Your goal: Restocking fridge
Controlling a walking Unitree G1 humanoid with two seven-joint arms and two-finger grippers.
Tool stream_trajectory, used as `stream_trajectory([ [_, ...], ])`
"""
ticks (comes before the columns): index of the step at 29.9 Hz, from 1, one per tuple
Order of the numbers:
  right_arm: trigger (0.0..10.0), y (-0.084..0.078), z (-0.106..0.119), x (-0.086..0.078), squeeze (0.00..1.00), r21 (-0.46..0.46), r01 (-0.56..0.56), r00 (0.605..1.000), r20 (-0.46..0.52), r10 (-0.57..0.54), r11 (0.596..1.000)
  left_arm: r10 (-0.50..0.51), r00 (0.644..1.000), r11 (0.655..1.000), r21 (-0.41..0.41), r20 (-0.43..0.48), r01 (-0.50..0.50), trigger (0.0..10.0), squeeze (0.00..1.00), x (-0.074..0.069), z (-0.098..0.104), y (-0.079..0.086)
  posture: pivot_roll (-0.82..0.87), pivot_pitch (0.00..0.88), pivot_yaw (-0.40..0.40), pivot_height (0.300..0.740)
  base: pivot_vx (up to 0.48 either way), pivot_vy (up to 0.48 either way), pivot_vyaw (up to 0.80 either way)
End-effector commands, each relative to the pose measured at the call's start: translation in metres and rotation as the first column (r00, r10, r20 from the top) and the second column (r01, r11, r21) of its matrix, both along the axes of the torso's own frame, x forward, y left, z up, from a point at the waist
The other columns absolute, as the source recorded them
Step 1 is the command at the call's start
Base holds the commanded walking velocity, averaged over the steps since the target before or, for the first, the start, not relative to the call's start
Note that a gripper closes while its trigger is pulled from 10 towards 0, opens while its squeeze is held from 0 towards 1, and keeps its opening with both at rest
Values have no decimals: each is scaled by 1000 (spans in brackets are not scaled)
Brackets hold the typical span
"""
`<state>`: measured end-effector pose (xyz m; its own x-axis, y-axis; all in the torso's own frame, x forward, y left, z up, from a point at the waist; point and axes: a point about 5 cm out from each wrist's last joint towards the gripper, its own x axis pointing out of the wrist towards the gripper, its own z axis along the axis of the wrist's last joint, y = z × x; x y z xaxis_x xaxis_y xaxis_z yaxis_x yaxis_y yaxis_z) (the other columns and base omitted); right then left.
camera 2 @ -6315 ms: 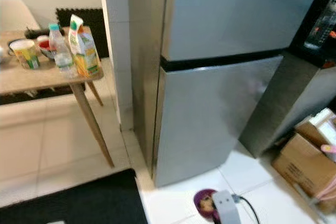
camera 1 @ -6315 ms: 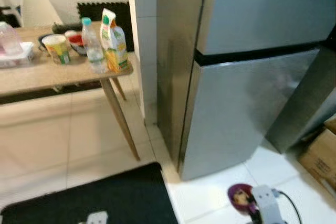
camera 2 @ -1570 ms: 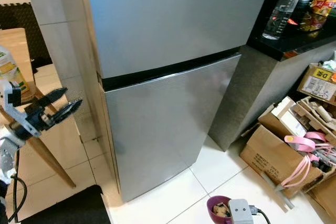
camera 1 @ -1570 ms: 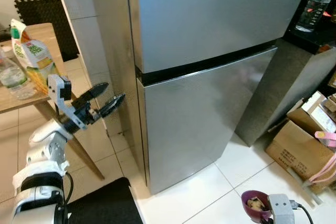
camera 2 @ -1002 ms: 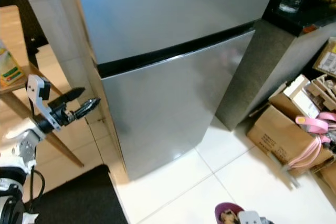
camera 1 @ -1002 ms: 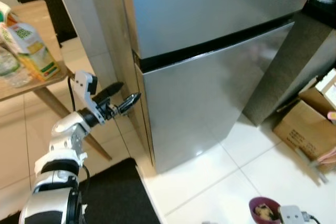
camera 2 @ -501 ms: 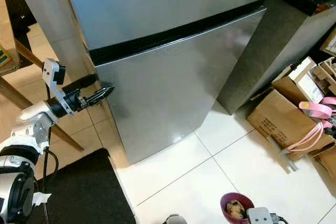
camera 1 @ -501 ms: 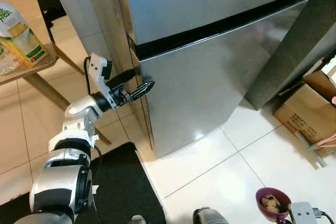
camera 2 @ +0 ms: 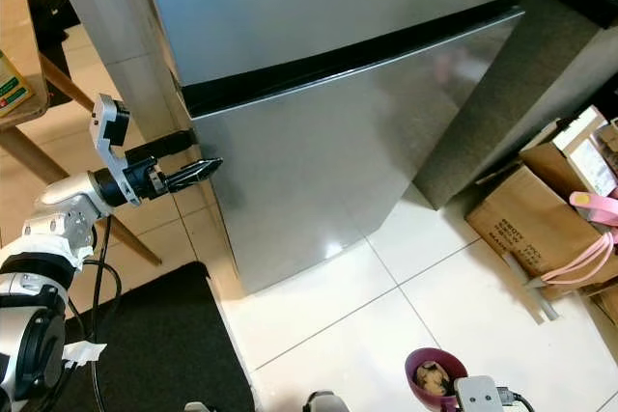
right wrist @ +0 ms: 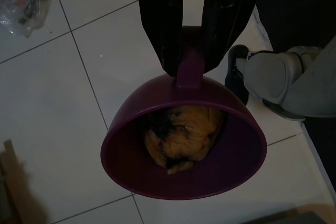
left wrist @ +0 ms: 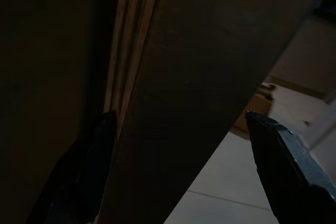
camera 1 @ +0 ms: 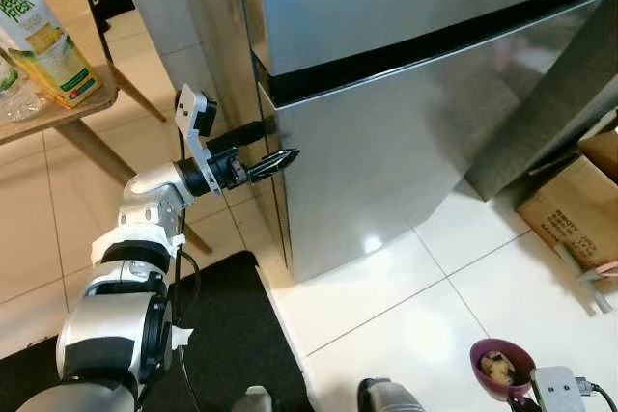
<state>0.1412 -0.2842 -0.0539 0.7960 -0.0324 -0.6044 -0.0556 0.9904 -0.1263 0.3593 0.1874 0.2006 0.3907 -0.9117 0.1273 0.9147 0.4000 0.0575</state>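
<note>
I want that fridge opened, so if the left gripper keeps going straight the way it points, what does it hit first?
Probably the lower fridge door: the left gripper already straddles its left edge, fingers either side.

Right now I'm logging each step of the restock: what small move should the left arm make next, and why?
Probably pull the lower fridge door outward. The left gripper straddles that door's left edge, one finger in the side seam, the other across its front, and the door looks shut. The right gripper holds the purple bowl of food.
</note>
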Motion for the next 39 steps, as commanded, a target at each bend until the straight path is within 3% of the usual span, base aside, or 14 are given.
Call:
stream_trajectory([
  [1, 10000, -1, -2, -6, 0, 10, 32, 999, -4, -32, 999, -220, 973, 973, 55, -72, 225, 10000, 0, -12, -21, -30, -187, 240, -25, 740, 0, 0, 0],
  [11, 10000, 2, 0, 6, 0, 17, 38, 999, 17, -38, 999, -365, 928, 930, 22, -74, 368, 10000, 0, -34, -27, -52, -169, 210, -22, 740, 0, 0, 0],
  [15, 10000, -4, -3, 1, 0, -32, 105, 994, -16, -105, 994, -616, 783, 786, -126, -83, 605, 10000, 0, -99, -33, -103, -161, 188, -19, 740, 0, 0, 0],
  [18, 10000, -15, -3, -7, 0, -80, 181, 983, -28, -183, 980, -655, 750, 752, -164, -87, 638, 10000, 0, -117, -35, -112, -152, 172, -18, 740, 0, 0, 0],
  [23, 10000, -35, 1, -18, 0, -134, 331, 942, -7, -335, 934, -662, 744, 741, -227, -91, 632, 10000, 0, -132, -36, -119, -145, 152, -9, 740, 0, 0, 0],
  [25, 10000, -45, 5, -21, 0, -147, 409, 912, 20, -410, 901, -648, 756, 751, -251, -97, 611, 10000, 0, -136, -36, -120, -143, 144, -4, 740, 0, 0, 0],
  [27, 10000, -72, 15, -33, 0, -176, 614, 788, 78, -611, 769, -603, 789, 780, -292, -117, 553, 10000, 0, -141, -38, -119, -142, 124, 2, 740, 0, 0, 0],
  [28, 10000, -72, 15, -33, 0, -176, 614, 788, 78, -611, 769, -603, 789, 780, -292, -117, 553, 10000, 0, -141, -38, -119, -142, 124, 2, 740, 0, 0, 0],
  [30, 10000, -91, 22, -47, 0, -209, 734, 674, 110, -731, 646, -561, 816, 807, -311, -140, 502, 10000, 0, -145, -40, -117, -136, 110, 3, 740, 0, 0, 0],
  [31, 10000, -95, 24, -51, 0, -222, 757, 646, 117, -754, 615, -550, 822, 815, -313, -149, 488, 10000, 0, -146, -41, -116, -136, 110, 3, 740, 0, 0, 0],
  [33, 10000, -97, 24, -52, 0, -230, 766, 635, 120, -763, 601, -544, 825, 818, -313, -154, 482, 10000, 0, -147, -41, -116, -132, 106, 4, 740, 0, 0, 0],
  [35, 10000, -104, 29, -55, 0, -205, 811, 580, 154, -800, 548, -512, 843, 838, -315, -168, 446, 10000, 0, -147, -43, -115, -132, 94, 10, 740, 0, 0, 0],
  [38, 10000, -107, 32, -56, 0, -185, 835, 547, 173, -819, 518, -484, 857, 854, -309, -178, 418, 10000, 0, -145, -47, -113, -132, 89, 10, 740, 0, 0, 0],
  [39, 10000, -111, 35, -59, 0, -161, 865, 500, 192, -845, 475, -440, 875, 879, -294, -200, 375, 10000, 0, -141, -54, -111, -135, 79, 10, 740, 0, 0, 0],
])
